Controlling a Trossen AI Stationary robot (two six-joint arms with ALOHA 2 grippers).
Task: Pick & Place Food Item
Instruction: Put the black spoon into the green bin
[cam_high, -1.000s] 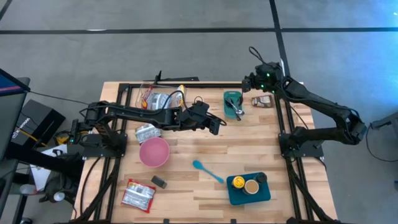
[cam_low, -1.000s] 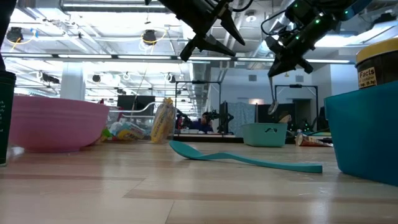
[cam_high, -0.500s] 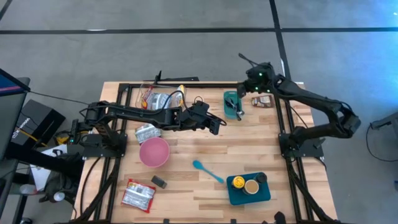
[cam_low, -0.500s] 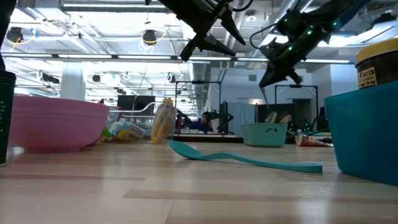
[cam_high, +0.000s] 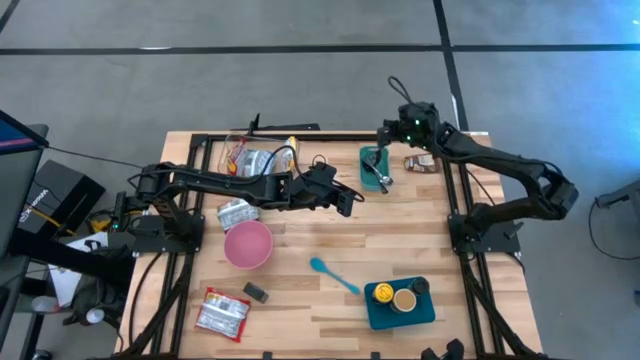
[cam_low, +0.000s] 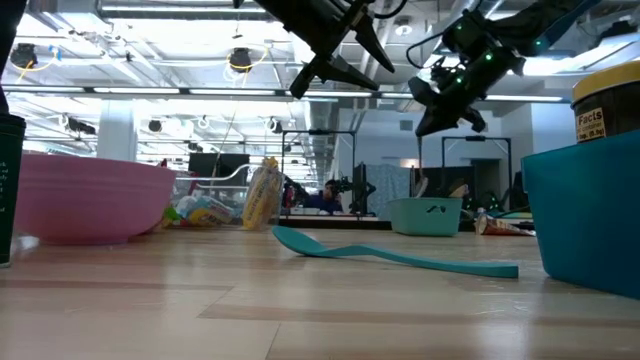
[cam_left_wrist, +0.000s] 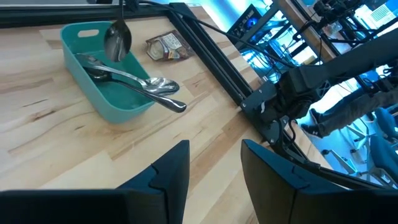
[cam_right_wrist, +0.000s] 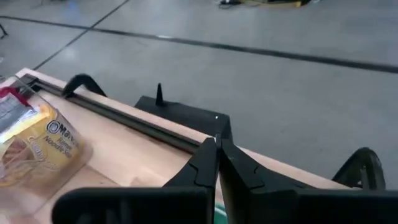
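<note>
Hanging from the pressed-together fingers of the right gripper (cam_high: 386, 140), a metal spoon (cam_left_wrist: 117, 40) is held above the teal bin (cam_high: 375, 168); a thin pinch could slip. The left gripper (cam_high: 348, 201) waits half-spread, empty.

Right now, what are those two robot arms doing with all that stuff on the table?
The right gripper is pinched shut on a shiny metal spoon, dangling it above the teal plastic tray at the table's far side, where other metal spoons already lie. The left gripper hovers open and empty over the middle of the wooden table.
</note>
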